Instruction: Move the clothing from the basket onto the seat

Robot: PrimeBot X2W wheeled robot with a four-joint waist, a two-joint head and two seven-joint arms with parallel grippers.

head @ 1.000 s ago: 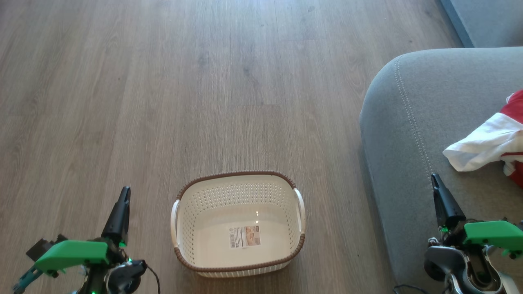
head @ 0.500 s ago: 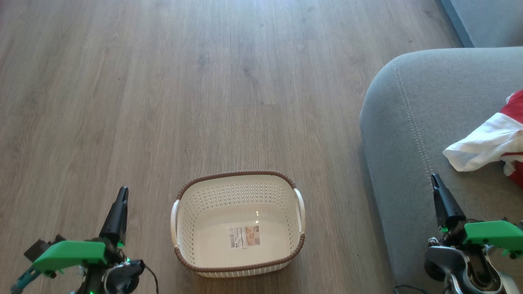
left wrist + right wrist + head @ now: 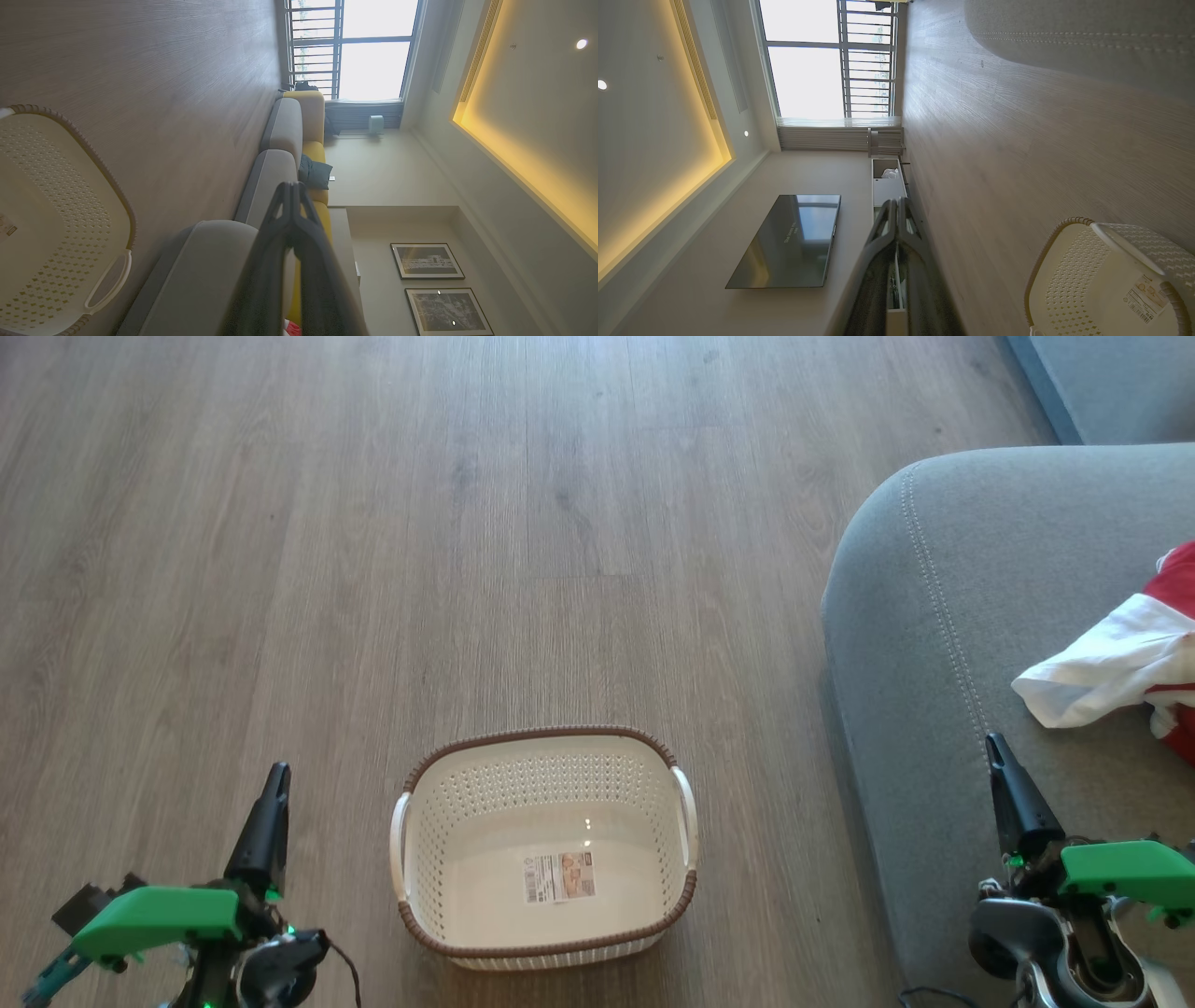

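So the basket (image 3: pixel 541 732) sits on the floor (image 3: pixel 373 523) between the two arms, and there's nothing in it except the label sticker (image 3: pixel 558 876) on its bottom. The clothing (image 3: pixel 1111 677), red with a big white panel, lies on the seat (image 3: pixel 934 616) at the right edge of the head view, partly cut off there.

The left gripper (image 3: pixel 277 775) hangs over the floor just left of the basket, fingers pressed together and empty. The right gripper (image 3: pixel 995 742) is over the seat's near part, fingers together too, holding nothing.

The clothing lies ahead and to the right of the right fingers, near but not touching, with its white panel stretched roughly sideways. The right arm is way nearer. Looks done to me, nothing left to grab from the basket.
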